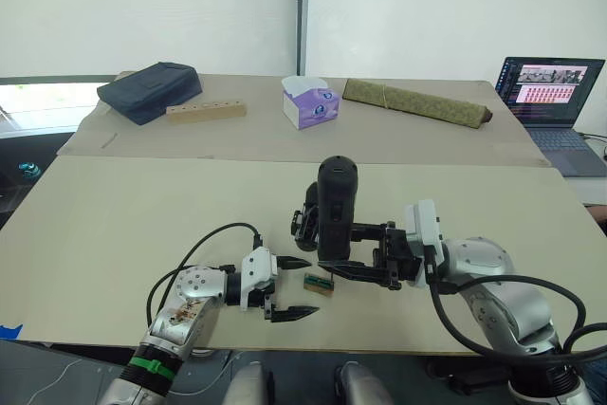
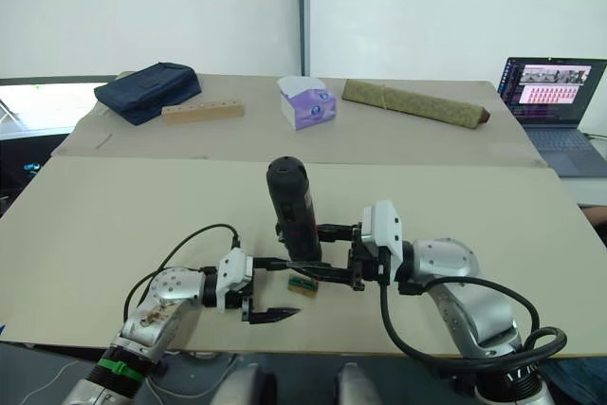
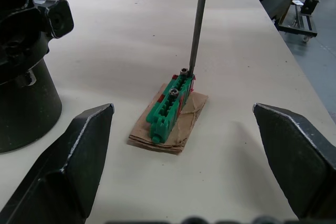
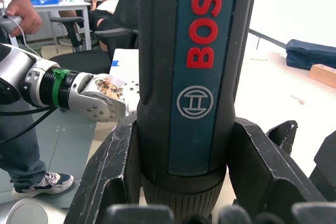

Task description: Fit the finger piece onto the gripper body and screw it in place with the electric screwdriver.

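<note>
The electric screwdriver (image 1: 337, 208) stands upright with my right gripper (image 1: 341, 251) shut around its lower body; its red lettering shows in the right wrist view (image 4: 202, 24). Its thin bit (image 3: 197, 24) comes down just beside a screw at the end of a small green block (image 3: 169, 107) lying on brown paper. My left gripper (image 2: 289, 287) is open, one finger on each side of that block without touching it. The gripper body (image 3: 21, 77), black with a round base, stands just behind the screwdriver (image 1: 304, 221). The finger piece is hidden or out of view.
On the far table sit a dark blue bag (image 1: 152, 90), a wooden block with holes (image 1: 206, 111), a tissue box (image 1: 310, 101), a rolled mat (image 1: 417, 101) and a laptop (image 1: 550, 92). A person (image 4: 16, 9) stands beside the table on my left.
</note>
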Controlling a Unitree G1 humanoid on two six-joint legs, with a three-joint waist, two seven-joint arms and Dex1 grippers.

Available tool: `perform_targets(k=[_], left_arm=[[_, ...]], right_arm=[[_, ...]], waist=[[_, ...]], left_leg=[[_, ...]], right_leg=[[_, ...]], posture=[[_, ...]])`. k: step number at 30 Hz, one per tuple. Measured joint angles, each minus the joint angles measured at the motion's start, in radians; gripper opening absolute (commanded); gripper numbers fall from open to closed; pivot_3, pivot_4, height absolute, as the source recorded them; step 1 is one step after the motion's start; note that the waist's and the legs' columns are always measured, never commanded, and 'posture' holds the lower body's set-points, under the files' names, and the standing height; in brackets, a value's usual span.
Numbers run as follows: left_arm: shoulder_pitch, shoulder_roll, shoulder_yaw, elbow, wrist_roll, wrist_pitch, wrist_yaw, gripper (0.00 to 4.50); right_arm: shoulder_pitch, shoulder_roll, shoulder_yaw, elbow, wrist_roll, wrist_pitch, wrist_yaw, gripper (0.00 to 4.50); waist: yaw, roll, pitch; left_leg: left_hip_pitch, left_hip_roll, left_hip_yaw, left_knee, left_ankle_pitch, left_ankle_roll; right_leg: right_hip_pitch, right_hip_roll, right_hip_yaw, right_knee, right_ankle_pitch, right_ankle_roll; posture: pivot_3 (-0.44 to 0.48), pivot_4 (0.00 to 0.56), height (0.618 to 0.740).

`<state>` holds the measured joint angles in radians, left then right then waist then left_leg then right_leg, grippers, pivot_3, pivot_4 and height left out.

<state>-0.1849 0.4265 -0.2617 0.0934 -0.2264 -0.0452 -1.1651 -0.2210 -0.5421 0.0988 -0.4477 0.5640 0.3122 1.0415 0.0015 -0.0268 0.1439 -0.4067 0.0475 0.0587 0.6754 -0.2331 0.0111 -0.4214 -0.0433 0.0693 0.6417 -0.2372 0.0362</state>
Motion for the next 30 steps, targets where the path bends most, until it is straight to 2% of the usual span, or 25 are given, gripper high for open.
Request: perform_targets(k=[30], left_arm=[[0.003, 0.0, 0.0, -0.003, 0.0, 0.0, 0.005, 4.5]], right_arm=[[0.0, -0.029, -0.005, 0.0, 0.015, 0.004, 0.028, 1.9]], waist=[[0.0, 0.0, 0.0]], left_leg=[[0.0, 0.0, 0.0, 0.0, 0.0, 0.0]], right_leg=[[0.0, 0.0, 0.0, 0.0, 0.0, 0.0]], posture=[[0.0, 0.15, 0.74]])
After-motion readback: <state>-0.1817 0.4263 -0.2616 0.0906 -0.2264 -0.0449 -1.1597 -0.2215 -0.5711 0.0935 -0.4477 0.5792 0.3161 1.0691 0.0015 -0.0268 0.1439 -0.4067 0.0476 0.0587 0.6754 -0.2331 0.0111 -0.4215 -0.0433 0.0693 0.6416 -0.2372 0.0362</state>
